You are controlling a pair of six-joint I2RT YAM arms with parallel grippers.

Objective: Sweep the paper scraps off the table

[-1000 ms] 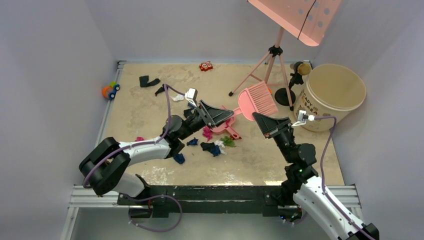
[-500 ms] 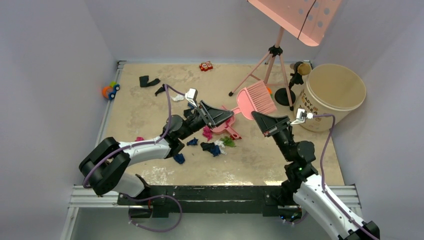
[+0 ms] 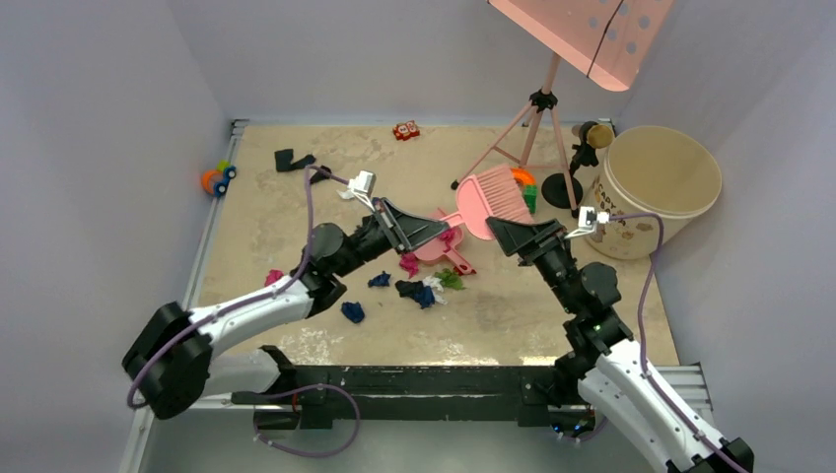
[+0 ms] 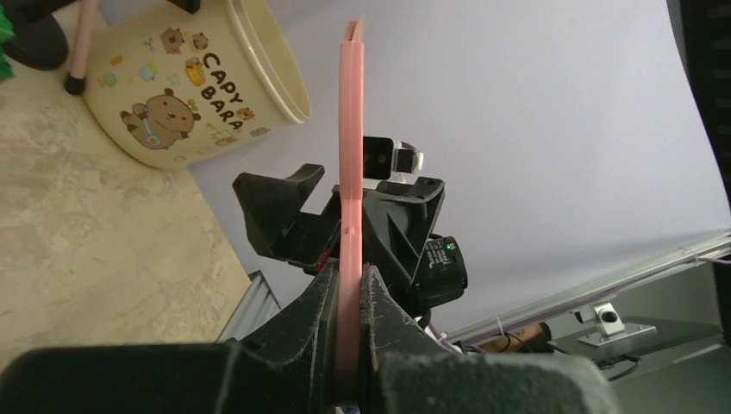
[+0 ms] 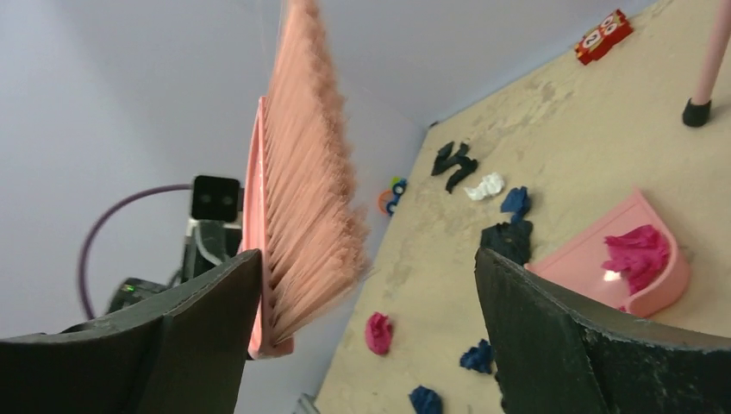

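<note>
Black, blue, magenta and green paper scraps [image 3: 420, 292] on a mottled beige table [image 3: 513, 305]; pink brush [image 3: 493, 200] and dustpan [image 3: 437, 249].

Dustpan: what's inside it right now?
One magenta pink wad sits in the pink dustpan; no other scrap shows. In the right wrist view a finger of the right gripper covers its near part, and from above the left gripper hides some of it.

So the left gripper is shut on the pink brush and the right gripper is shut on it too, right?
No. The right gripper is open, the pink brush beside its one finger, as the right wrist view shows. The left gripper is shut on the brush.
</note>
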